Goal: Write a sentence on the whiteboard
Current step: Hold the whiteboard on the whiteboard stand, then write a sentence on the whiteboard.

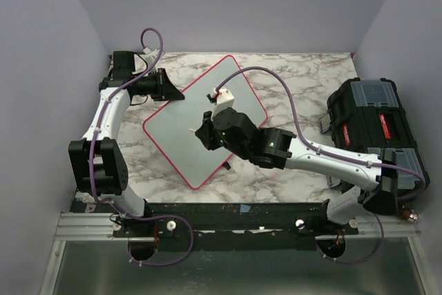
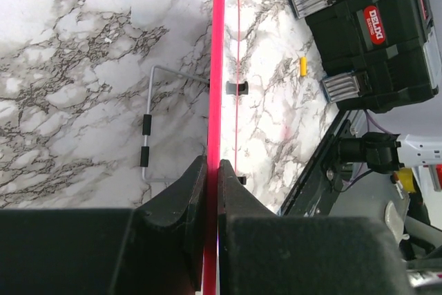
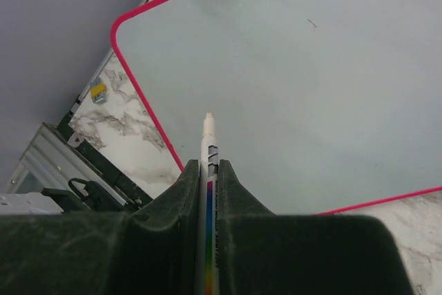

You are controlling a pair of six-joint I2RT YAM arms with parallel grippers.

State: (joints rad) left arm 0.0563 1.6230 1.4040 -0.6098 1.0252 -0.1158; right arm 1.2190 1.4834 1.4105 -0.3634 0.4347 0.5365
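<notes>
The whiteboard (image 1: 186,132) is held up at a slant over the marble table, turned like a diamond, pale grey with a thin red-pink rim. No writing shows on it, so the sentence is not in view. My left gripper (image 1: 166,86) is shut on the board's far-left rim; in the left wrist view the jaws (image 2: 213,170) clamp the red rim (image 2: 218,67), seen edge-on. My right gripper (image 1: 206,133) is over the board's middle, shut on a white marker (image 3: 208,139) with a rainbow stripe. The marker's tip points at the blank board surface (image 3: 311,88). Whether the tip touches the board, I cannot tell.
A black toolbox (image 1: 373,122) stands at the right table edge and also shows in the left wrist view (image 2: 373,25). A small yellow piece (image 2: 302,65) lies on the marble near it. A bent grey wire (image 2: 148,126) with black sleeves is the stand on the board's back.
</notes>
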